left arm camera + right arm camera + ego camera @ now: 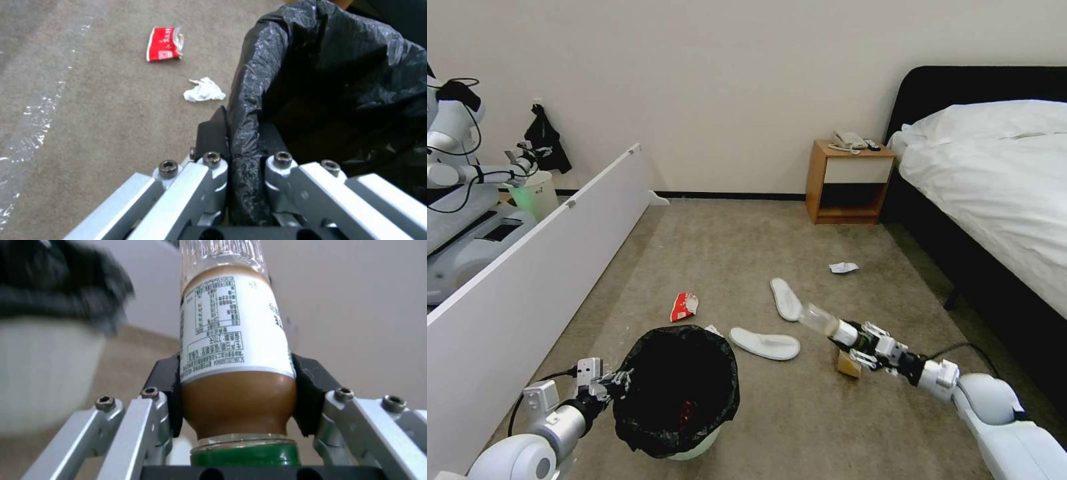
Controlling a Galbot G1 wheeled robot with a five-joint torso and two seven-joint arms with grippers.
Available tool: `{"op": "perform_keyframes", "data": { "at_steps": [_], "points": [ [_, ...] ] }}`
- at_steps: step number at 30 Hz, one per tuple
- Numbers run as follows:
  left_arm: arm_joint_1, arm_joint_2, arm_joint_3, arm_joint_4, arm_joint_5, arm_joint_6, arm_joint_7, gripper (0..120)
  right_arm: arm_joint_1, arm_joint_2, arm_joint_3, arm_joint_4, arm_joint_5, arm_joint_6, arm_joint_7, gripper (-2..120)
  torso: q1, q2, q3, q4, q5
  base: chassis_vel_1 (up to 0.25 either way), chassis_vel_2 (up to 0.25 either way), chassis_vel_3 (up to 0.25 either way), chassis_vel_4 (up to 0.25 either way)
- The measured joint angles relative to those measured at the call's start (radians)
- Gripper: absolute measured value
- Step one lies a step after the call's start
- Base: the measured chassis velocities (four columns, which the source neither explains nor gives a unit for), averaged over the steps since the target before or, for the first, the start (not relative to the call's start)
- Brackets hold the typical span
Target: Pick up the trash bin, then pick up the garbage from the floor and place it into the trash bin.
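Bottle (826, 323) base toward bin (675, 390), right hand (860, 347) clamped

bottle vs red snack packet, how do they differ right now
The bottle is clamped in the right gripper above the floor; the red snack packet lies loose on it. The bottle is rounded with a white label; the packet is flat and crumpled. Neither is in the trash bin.

Open carpet (800, 413) between bottle (824, 321) and bin (677, 383) — slippers (766, 343) lie beyond.
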Motion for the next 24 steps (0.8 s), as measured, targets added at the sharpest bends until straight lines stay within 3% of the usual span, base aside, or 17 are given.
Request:
{"op": "perform_keyframes", "data": {
  "at_steps": [7,15,24],
  "points": [
    [0.005,0.0,0.007,-0.001,0.0,0.0,-0.001,4,0.018,-0.023,-0.108,0.132,0.044,-0.03,0.042,45,0.0,0.0,0.0,0.0,-0.0001,0.0,0.0,0.0,0.0],
    [0.007,0.002,0.011,0.0,-0.001,0.0,-0.002,4,0.072,-0.047,-0.209,0.155,0.076,-0.049,0.062,45,0.0,0.0,0.0,-0.0002,0.0,0.0,0.0,0.0,0.0],
    [-0.001,0.004,0.032,0.012,-0.003,0.0,-0.003,4,0.25,-0.048,-0.402,0.142,0.141,-0.053,0.08,45,0.0,0.0,0.0,0.0,0.0,0.0,0.0,0.0,0.0]
  ]
}}
